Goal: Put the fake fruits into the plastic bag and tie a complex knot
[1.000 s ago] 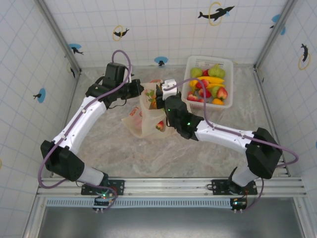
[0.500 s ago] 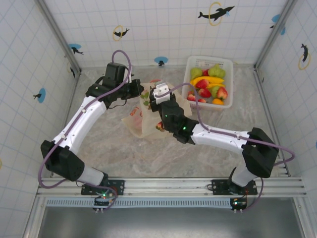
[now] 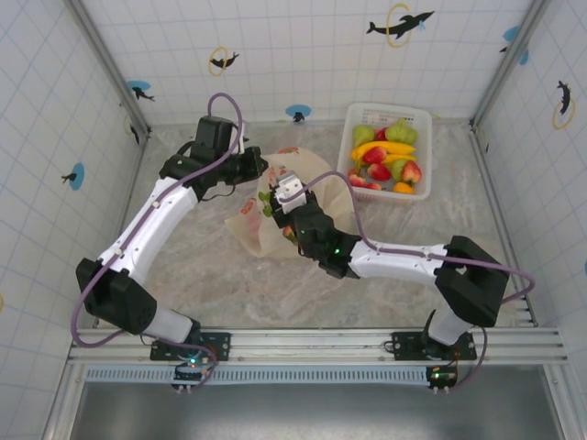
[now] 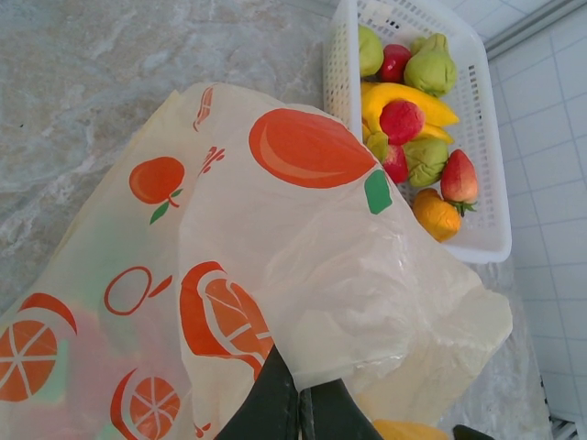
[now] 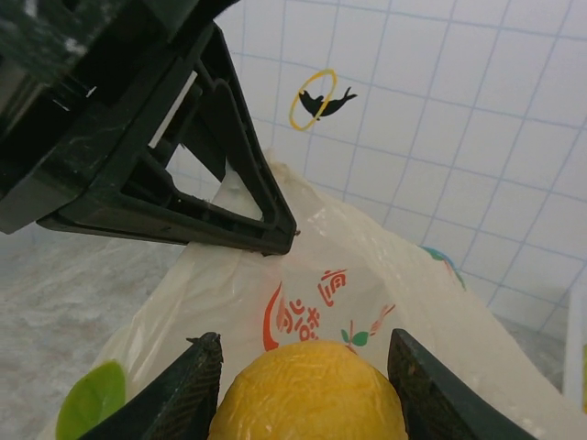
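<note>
Fake fruit (image 5: 307, 394), clamped by right gripper (image 5: 303, 353), carried leftward over plastic bag (image 4: 321, 275); left gripper (image 4: 298, 403) pinches bag.

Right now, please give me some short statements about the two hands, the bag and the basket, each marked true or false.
1. The right hand holds a yellow fruit. True.
2. The left hand is open. False: it is shut on the plastic bag.
3. The white basket is empty. False: several fruits lie in it.
4. The plastic bag bears orange fruit prints. True.
</note>
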`<state>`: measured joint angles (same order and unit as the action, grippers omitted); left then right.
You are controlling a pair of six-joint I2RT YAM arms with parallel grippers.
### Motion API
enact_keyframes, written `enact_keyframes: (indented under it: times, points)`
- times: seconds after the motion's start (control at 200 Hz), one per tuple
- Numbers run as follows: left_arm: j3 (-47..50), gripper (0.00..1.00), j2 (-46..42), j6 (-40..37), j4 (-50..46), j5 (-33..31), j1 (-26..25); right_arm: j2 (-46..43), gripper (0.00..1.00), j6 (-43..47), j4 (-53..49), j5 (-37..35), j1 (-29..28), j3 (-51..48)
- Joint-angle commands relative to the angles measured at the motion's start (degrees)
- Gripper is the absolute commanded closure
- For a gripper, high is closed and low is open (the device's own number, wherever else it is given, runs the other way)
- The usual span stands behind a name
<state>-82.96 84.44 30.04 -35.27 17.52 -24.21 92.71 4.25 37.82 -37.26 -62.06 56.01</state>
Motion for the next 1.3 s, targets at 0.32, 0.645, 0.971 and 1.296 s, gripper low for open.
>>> enact_keyframes:
  times: [0.32,0.645,0.971,1.296]
  points:
    - [-1.3,1.0,-0.6,-1.2,0.4,1.6,0.4,6.5,0.46,-11.4,-5.5,13.3,10.0,6.7]
    - [-1.4,1.0,-0.2,-0.7,0.5,0.5,0.5,5.4,0.26,-12.1,-11.1,13.4,11.1,9.3]
    - [-1.2,1.0,0.3,-0.7,0.6,0.2,0.5,-1.9,0.24,-15.1,-17.7,14.3,11.3,8.7]
    - [-1.0,1.0,0.4,-0.6,0.9,0.3,0.5,-11.6,0.18,-20.9,-24.7,21.3,11.6,8.0]
